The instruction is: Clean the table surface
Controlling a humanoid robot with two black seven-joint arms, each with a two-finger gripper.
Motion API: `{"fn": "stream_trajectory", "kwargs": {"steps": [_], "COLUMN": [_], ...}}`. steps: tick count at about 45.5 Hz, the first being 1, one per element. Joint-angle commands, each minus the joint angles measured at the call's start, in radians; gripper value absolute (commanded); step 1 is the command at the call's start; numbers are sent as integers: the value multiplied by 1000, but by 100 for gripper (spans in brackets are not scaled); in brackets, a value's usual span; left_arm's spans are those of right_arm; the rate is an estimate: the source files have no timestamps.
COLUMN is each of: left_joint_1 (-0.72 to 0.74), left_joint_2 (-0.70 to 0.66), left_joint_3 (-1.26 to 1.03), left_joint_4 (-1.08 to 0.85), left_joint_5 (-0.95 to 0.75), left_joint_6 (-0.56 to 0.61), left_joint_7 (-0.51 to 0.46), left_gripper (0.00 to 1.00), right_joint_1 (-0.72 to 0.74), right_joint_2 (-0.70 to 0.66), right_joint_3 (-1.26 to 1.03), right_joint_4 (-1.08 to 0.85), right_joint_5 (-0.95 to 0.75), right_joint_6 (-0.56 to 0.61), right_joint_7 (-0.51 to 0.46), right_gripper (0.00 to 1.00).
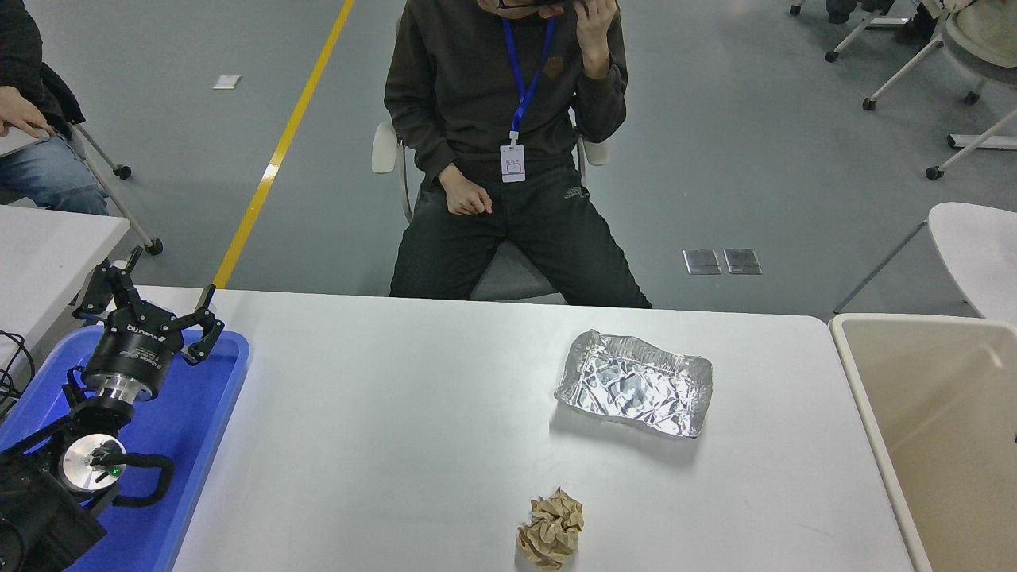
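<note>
Left tool (151,306) released over blue tray (199,413); body lettering unreadable; right tool unseen.

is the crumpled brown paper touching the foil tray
Apart. The head view shows bare table surface between the crumpled brown paper and the foil tray.

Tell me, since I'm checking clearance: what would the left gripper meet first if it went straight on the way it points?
Probably nothing close: the left gripper, fingers open over the blue tray, points past the table surface toward open floor. Depth is unclear.
</note>
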Motion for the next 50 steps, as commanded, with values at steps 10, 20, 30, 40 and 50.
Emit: {"fn": "stream_trajectory", "kwargs": {"steps": [10,20,30,40,50], "left_joint_1": [0,0,0,0,0], "left_joint_2": [0,0,0,0,2], "left_joint_3": [0,0,2,2,2], "left_joint_4": [0,0,0,0,0], "left_joint_5": [0,0,0,0,0], "left_joint_6": [0,0,0,0,2], "left_joint_7": [0,0,0,0,-2], "left_gripper": [100,100,100,100,100], "right_joint_1": [-5,-3,0,11,29], "right_joint_2": [2,0,-3,-4,-20], "right_joint_3": [-1,-1,-2,-1,-1], "right_joint_4": [-1,-1,-2,-2,-2], "right_joint_5": [21,36,36,37,123], "right_joint_6": [-4,-5,-5,-2,12], "right_joint_7": [0,1,1,1,1], "right_gripper": [98,98,98,98,98]}}
